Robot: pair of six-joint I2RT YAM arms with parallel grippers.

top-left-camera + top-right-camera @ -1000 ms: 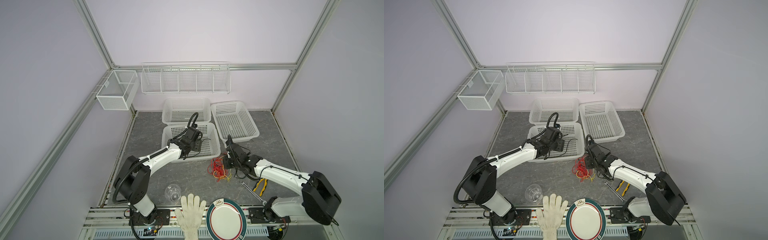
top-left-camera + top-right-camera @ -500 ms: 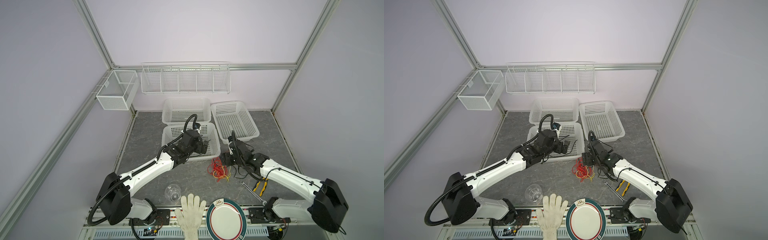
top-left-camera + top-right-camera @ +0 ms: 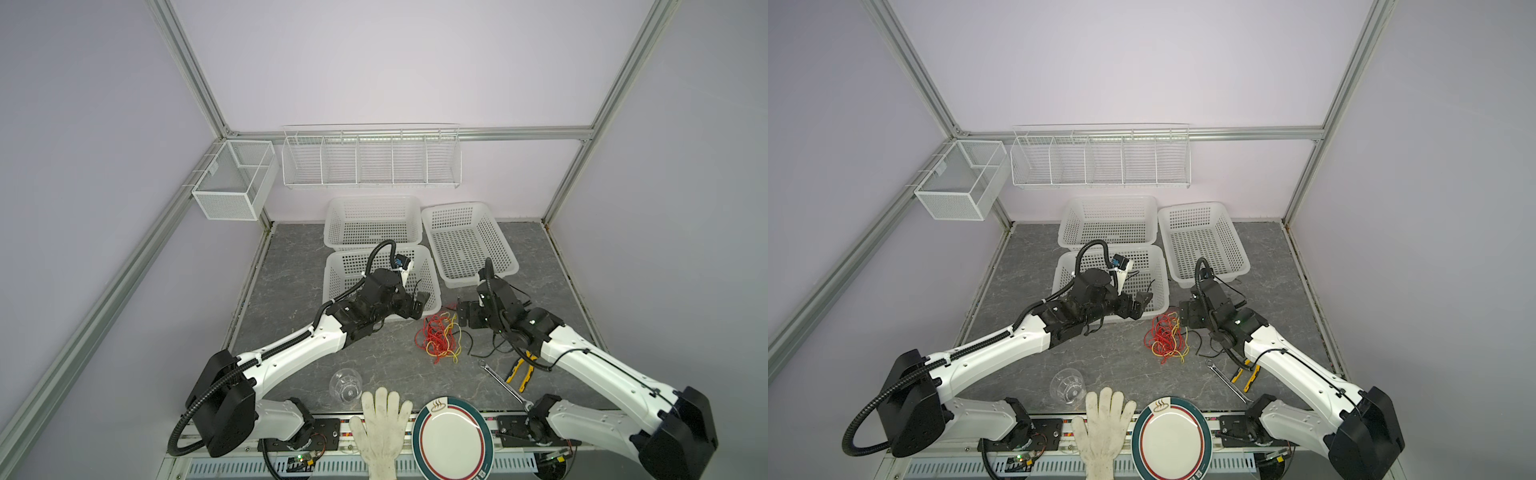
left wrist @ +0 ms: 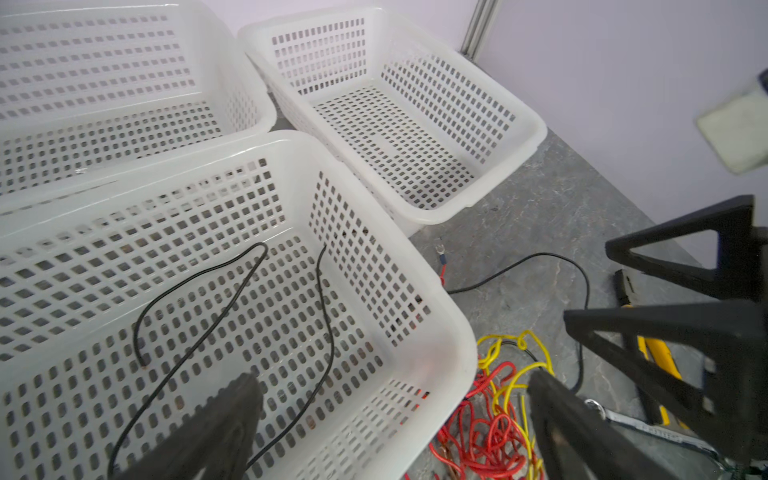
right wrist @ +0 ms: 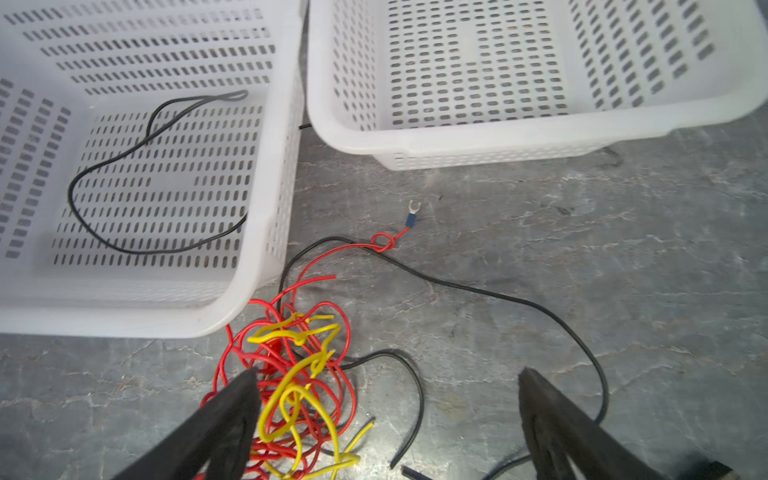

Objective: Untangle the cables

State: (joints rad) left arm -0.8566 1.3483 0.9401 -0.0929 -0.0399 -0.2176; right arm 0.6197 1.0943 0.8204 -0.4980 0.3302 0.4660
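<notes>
Both grippers stand wide open and hold nothing. The left gripper [image 3: 417,306] hangs over the front right corner of the near white perforated plastic basket [image 3: 349,250]. The right gripper [image 5: 386,374] hovers just above the table, over the edge of the tangle.

The cables are a knot of thin red and yellow wires [image 5: 299,374]. It lies on the grey stone-patterned table [image 3: 291,291], right of its middle and just beside that basket corner. A thin black wire [image 5: 478,286] runs out of the knot in a wide arc over bare table.

I judge these wires to be light, limp and smooth-skinned. A pinch on the mass would probably lift all of it and pull the loops tighter. Better holds are the free parts:
- The red end with its blue fork terminal [image 5: 411,216], which lies clear toward the right-hand basket, though a small loop sits just behind it.
- The black arc, where nothing crosses it.

The near basket holds one loose black wire [image 4: 232,299] curled on its floor. I cannot tell whether it joins the black wire outside. The far white basket [image 3: 374,199] at the back edge and the right white basket [image 3: 457,205] look empty. So do the mesh box [image 3: 232,183] and the wire rack [image 3: 370,158] above the back edge.
</notes>
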